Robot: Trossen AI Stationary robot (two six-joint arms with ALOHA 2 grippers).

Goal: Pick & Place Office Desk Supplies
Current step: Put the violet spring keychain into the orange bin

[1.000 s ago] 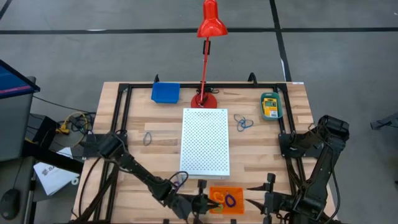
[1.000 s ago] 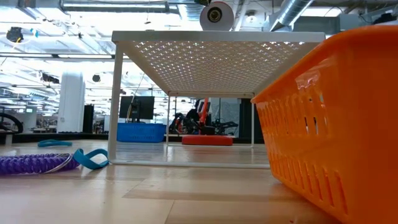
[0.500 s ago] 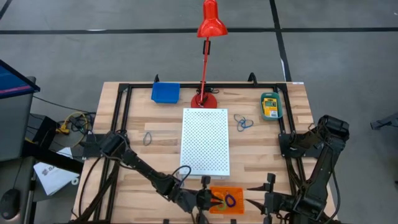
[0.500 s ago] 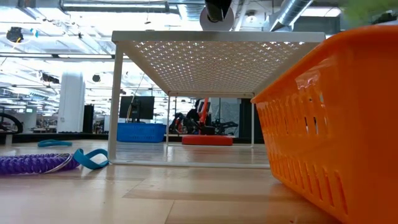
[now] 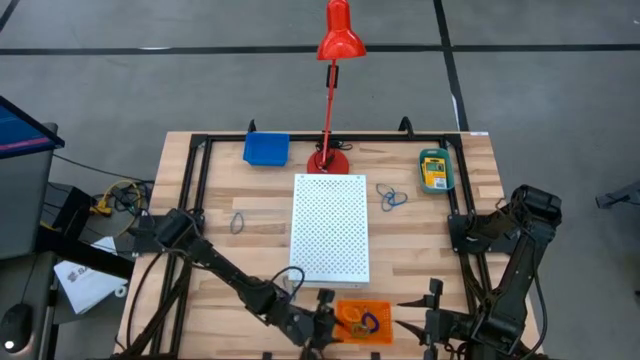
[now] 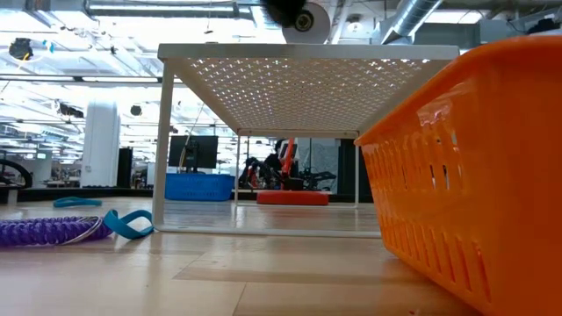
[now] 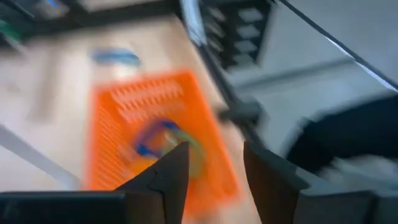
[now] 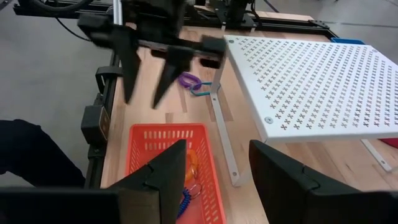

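An orange tray [image 5: 363, 322] stands at the table's near edge and holds a purple-blue coil [image 8: 184, 200] and an orange loop [image 8: 190, 163]. My left gripper [image 8: 148, 79] hangs open above the tray's left side with nothing between its fingers [image 7: 214, 168]. My right gripper [image 8: 214, 168] waits open to the right of the tray [image 8: 163, 163], above the table. A purple coil with a teal clip [image 5: 290, 285] lies on the wood left of the white board. At the back right, a crayon box lies in a teal tray [image 5: 434, 170], with blue loops [image 5: 391, 197] near it.
A large white perforated board [image 5: 330, 227] stands on thin legs at mid-table. The red desk lamp [image 5: 329, 155] rises behind it. A blue tray [image 5: 266, 148] sits at the back left, and a single blue loop [image 5: 238, 222] lies on the left. A black frame rail [image 5: 198, 190] edges the table.
My left gripper has opened above the orange tray and tipped up toward level. Half a second ago a yellow-green blur showed over the tray's rim in the low view; it is gone from there now. The tray has stayed in place.
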